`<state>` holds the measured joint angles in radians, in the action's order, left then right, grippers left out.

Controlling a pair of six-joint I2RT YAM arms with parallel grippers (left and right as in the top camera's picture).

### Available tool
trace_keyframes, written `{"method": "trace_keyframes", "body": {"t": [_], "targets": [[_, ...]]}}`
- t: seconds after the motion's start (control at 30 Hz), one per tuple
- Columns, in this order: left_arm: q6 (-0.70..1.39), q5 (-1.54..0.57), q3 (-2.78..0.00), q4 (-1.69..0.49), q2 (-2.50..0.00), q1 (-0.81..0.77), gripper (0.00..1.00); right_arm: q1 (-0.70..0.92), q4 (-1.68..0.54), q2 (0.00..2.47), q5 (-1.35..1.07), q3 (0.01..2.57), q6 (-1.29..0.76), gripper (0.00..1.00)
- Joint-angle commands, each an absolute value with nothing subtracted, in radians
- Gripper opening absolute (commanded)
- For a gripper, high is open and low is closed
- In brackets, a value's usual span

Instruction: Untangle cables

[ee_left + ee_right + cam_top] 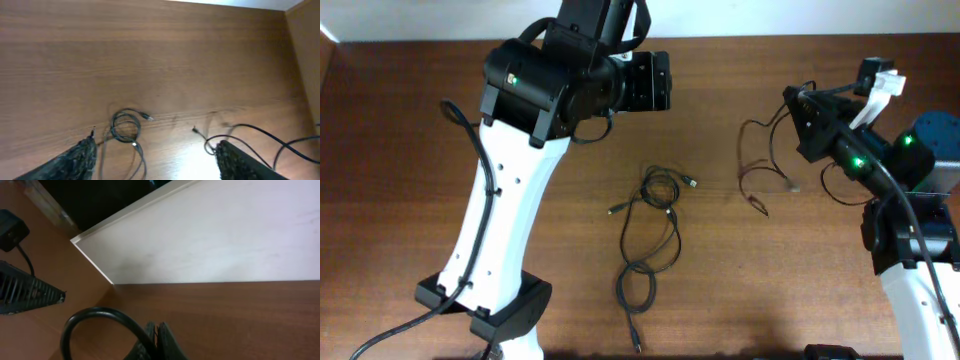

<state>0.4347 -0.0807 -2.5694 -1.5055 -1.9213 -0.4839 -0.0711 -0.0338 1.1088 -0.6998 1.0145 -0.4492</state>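
One black cable (655, 215) lies in loose loops on the middle of the wooden table (420, 150), its plugs spread out. In the left wrist view its coil (125, 127) lies between and beyond the fingers. My left gripper (655, 82) hangs high above the back of the table, and in its own view this gripper (157, 162) stands open and empty. A second thin cable (760, 165) dangles in loops from my right gripper (798, 105). In the right wrist view the gripper (157, 335) is shut, with a black cable loop (95, 314) curving out of it.
The white left arm (500, 220) slants across the left half of the table. A bluish housing is part of the right arm. A white wall (225, 230) borders the table's far edge. A black ribbed part (25, 292) and a black box (10, 230) stand at the left.
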Motion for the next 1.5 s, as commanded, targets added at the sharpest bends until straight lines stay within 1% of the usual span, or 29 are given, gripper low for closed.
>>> {"method": "trace_keyframes", "body": {"t": [0.0, 0.07, 0.1, 0.13, 0.17, 0.2, 0.23, 0.3, 0.37, 0.43, 0.47, 0.5, 0.57, 0.6, 0.7, 0.77, 0.8, 0.87, 0.97, 1.0, 1.03, 1.17, 1.27, 1.4, 1.47], "targets": [[0.305, -0.126, -2.567, -1.495, -1.905, -0.488, 0.80, -0.067, -0.040, 1.068, -0.706, 1.029, -0.490, 0.04], [0.186, -0.253, -2.567, -1.471, -1.905, -0.491, 0.86, -0.066, -0.051, 1.065, -0.706, 1.029, -0.492, 0.04], [0.125, -0.316, -2.567, -1.461, -1.905, -0.495, 0.87, -0.066, -0.073, 1.065, -0.704, 1.029, -0.493, 0.04], [0.009, -0.409, -2.567, -1.452, -1.905, -0.503, 0.89, -0.066, -0.102, 1.065, -0.701, 1.029, -0.493, 0.04], [-0.111, -0.487, -2.567, -1.452, -1.905, -0.514, 0.93, -0.066, -0.132, 1.068, -0.697, 1.029, -0.496, 0.04], [-0.170, -0.522, -2.567, -1.452, -1.905, -0.525, 0.96, -0.066, -0.151, 1.071, -0.689, 1.029, -0.504, 0.04], [-0.195, -0.531, -2.567, -1.450, -1.905, -0.545, 0.99, -0.066, -0.155, 1.072, -0.682, 1.029, -0.511, 0.04], [-0.197, -0.531, -2.567, -1.448, -1.907, -0.576, 1.00, -0.065, -0.155, 1.073, -0.679, 1.029, -0.524, 0.04], [-0.197, -0.531, -2.566, -1.443, -1.916, -0.600, 1.00, -0.065, -0.170, 1.073, -0.679, 1.029, -0.541, 0.04], [-0.197, -0.532, -2.566, -1.441, -1.946, -0.624, 0.93, -0.066, -0.202, 1.073, -0.675, 1.029, -0.541, 0.04], [-0.197, -0.532, -2.566, -1.442, -1.958, -0.635, 0.92, -0.066, -0.222, 1.073, -0.662, 1.029, -0.540, 0.04], [-0.216, -0.536, -2.566, -1.445, -1.975, -0.647, 0.92, -0.066, -0.246, 1.073, -0.632, 1.029, -0.541, 0.04], [-0.241, -0.535, -2.566, -1.441, -2.011, -0.668, 0.95, -0.065, -0.268, 1.073, -0.617, 1.029, -0.542, 0.04], [-0.241, -0.535, -2.566, -1.430, -2.025, -0.672, 0.96, -0.066, -0.274, 1.073, -0.617, 1.029, -0.579, 0.04], [-0.241, -0.535, -2.566, -1.384, -2.048, -0.672, 0.96, -0.065, -0.274, 1.073, -0.688, 1.029, -0.638, 0.04], [-0.240, -0.536, -2.566, -1.332, -2.059, -0.672, 0.94, -0.065, -0.299, 1.073, -0.730, 1.029, -0.645, 0.04], [-0.240, -0.536, -2.566, -1.314, -2.060, -0.672, 0.89, -0.065, -0.318, 1.073, -0.729, 1.029, -0.649, 0.04], [-0.240, -0.536, -2.566, -1.285, -2.060, -0.672, 0.85, -0.065, -0.355, 1.078, -0.730, 1.029, -0.649, 0.04], [-0.237, -0.535, -2.566, -1.253, -2.060, -0.672, 0.83, -0.039, -0.362, 1.082, -0.730, 1.029, -0.648, 0.04], [-0.237, -0.535, -2.566, -1.250, -2.061, -0.672, 0.79, -0.025, -0.361, 1.082, -0.729, 1.029, -0.648, 0.04], [-0.237, -0.535, -2.566, -1.250, -2.064, -0.672, 0.79, -0.015, -0.359, 1.082, -0.729, 1.029, -0.648, 0.04], [-0.237, -0.524, -2.566, -1.250, -2.089, -0.671, 0.82, 0.001, -0.359, 1.082, -0.749, 1.029, -0.643, 0.04], [-0.237, -0.439, -2.566, -1.249, -2.104, -0.671, 0.81, 0.001, -0.359, 1.082, -0.781, 1.029, -0.640, 0.04], [-0.242, -0.436, -2.566, -1.250, -2.108, -0.651, 0.82, 0.001, -0.356, 1.082, -0.866, 1.029, -0.599, 0.04], [-0.300, -0.438, -2.566, -1.266, -2.108, -0.634, 0.81, 0.001, -0.356, 1.082, -0.872, 1.029, -0.599, 0.04]]}}
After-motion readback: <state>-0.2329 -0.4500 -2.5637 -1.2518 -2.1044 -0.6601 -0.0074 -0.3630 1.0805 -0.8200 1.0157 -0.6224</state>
